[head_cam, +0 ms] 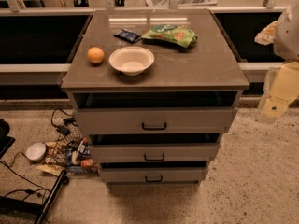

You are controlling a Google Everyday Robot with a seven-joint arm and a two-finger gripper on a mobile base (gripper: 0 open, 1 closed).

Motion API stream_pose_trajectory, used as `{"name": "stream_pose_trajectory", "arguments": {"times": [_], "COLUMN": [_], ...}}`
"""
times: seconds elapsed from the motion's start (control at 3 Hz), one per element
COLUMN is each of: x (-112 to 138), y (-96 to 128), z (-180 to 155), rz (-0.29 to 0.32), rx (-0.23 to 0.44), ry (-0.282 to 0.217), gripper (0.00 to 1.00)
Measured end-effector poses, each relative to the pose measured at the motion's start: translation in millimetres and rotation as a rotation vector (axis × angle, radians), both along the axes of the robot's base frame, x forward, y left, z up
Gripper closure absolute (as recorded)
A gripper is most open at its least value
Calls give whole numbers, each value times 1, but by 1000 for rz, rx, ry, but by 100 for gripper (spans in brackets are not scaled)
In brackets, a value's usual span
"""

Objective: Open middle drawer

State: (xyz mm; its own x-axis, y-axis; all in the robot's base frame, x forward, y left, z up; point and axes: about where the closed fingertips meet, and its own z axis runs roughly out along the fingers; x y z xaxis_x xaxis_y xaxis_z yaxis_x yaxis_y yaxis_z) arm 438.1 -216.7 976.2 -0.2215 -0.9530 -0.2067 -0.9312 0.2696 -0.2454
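The grey cabinet [154, 73] has three stacked drawers. The middle drawer [187, 152] has a low flat grey front with a small black bar handle [154, 157] at its centre. A dark gap shows above its front, and its inside is hidden. The taller-fronted top drawer [196, 120] is above it and a similar low drawer [182, 175] is below. My gripper [274, 105], cream-coloured, hangs at the right edge of the view. It is higher than the top drawer, well right of the cabinet, and touches nothing.
On the cabinet top lie an orange [96, 55], a white bowl [131, 59], a green snack bag [170, 35] and a dark packet [127, 35]. Cables, a white round object [35, 151] and clutter [74, 155] lie on the floor at the left. A black stand leg [51, 195] is at the lower left.
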Motion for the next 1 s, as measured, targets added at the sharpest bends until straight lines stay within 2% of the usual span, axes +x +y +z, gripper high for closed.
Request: {"name": "stream_pose_trajectory", "arguments": {"times": [0.33, 0.67, 1.0], "x": [0, 2, 3], "y": [0, 3, 12], "z": [0, -21, -69], "rz": [0, -1, 23], "rx": [0, 5, 13], "ry": [0, 17, 26], "gripper": [0, 0, 0]}}
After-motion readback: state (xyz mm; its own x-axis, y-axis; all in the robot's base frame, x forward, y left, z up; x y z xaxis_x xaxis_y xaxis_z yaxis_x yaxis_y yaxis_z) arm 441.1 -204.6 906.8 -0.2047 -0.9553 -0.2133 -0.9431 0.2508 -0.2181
